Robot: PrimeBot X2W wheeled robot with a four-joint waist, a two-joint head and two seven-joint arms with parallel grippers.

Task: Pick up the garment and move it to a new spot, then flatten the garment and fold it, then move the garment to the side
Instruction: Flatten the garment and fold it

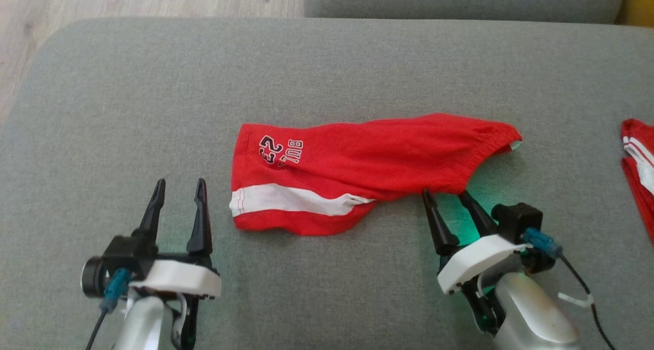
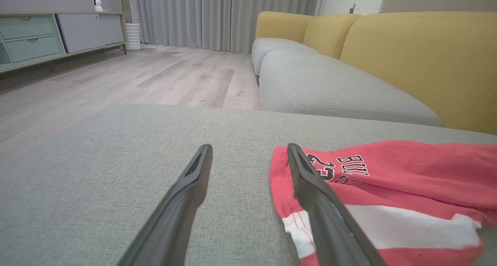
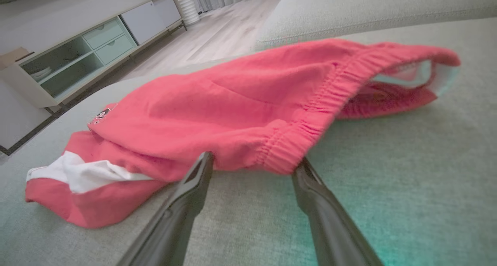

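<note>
1. I've got one pair of red shorts [image 1: 357, 161] lying mid-cushion [image 1: 153, 110], with the waistband toward 3 o'clock and a white stripe at the 9 o'clock end.
2. Print I can read: "23" and "BUL", can't make out the rest.
3. Two grippers. The left gripper [image 1: 180, 182] is at 7 o'clock from the shorts, fingers spread, empty. The right gripper [image 1: 443, 192] is at 5 o'clock, also spread, tips at the waistband.
4. One more red garment [image 1: 636, 156] at the 3 o'clock edge.

Red shorts [image 3: 233, 114] lie rumpled on the grey cushion [image 3: 407, 180]. The right end effector [image 3: 254, 163] is spread wide, its tips at the near waistband [image 3: 295, 141].
</note>
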